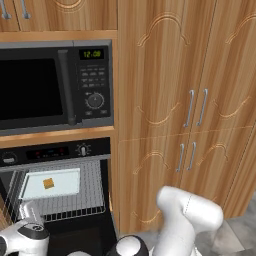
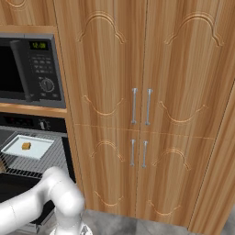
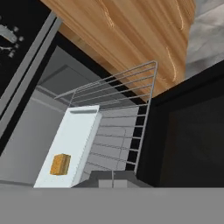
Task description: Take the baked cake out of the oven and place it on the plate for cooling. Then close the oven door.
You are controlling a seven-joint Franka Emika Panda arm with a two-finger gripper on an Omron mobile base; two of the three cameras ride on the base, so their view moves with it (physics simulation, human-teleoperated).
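Wire rack (image 1: 92, 192) — pale tray (image 1: 60, 181) on it

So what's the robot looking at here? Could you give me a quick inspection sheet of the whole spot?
Surface: the wire rack is pulled out of the oven.
Job's things: a small brown cake sits on a pale tray on the rack; the oven door hangs open; no plate seen.
Clutter: nothing seen.
Claw: shut, by the look of it holding nothing; the hand view looks down at the tray and cake.
Cables: nothing seen.
Surroundings: a black microwave with a green clock above the oven; tall wooden cabinet doors with silver handles to the right; grey floor below.
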